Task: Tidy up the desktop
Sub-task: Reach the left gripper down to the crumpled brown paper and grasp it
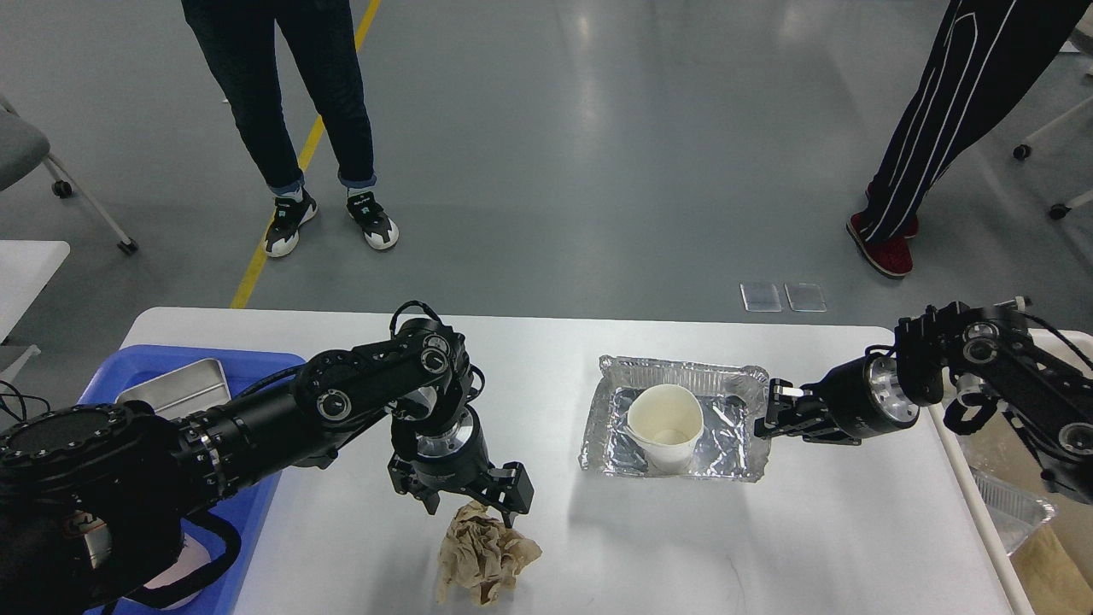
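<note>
Bright, even overhead light; soft shadows on the desktop (837, 530); glare streaks on the floor (598, 102); focus sharp, edges slightly stretched

blue tray (256, 363), bystanders' legs (282, 94), chair (26, 154)
</note>
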Robot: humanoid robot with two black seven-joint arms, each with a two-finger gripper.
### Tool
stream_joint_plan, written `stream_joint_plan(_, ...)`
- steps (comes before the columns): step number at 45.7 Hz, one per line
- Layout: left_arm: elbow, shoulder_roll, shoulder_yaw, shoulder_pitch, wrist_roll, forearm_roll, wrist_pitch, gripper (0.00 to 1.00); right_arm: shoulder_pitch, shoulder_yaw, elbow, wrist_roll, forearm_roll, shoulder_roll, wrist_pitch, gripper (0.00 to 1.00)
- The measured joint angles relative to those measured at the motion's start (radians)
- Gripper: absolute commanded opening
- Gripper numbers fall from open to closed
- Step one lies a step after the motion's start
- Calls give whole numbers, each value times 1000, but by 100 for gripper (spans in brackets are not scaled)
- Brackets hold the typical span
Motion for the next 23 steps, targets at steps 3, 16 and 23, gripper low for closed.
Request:
stream_joint_plan(3,1,0,7,4,3,-1,0,100,0,1,0,0,0,1,0,0)
stream_joint_plan(16,7,-13,10,29,13,5,0,98,-4,1,3,0,0,2,0,0)
stream_joint_plan(23,8,-17,11,33,30,6,0,76,-7,2,4,0,2,-1,0,0)
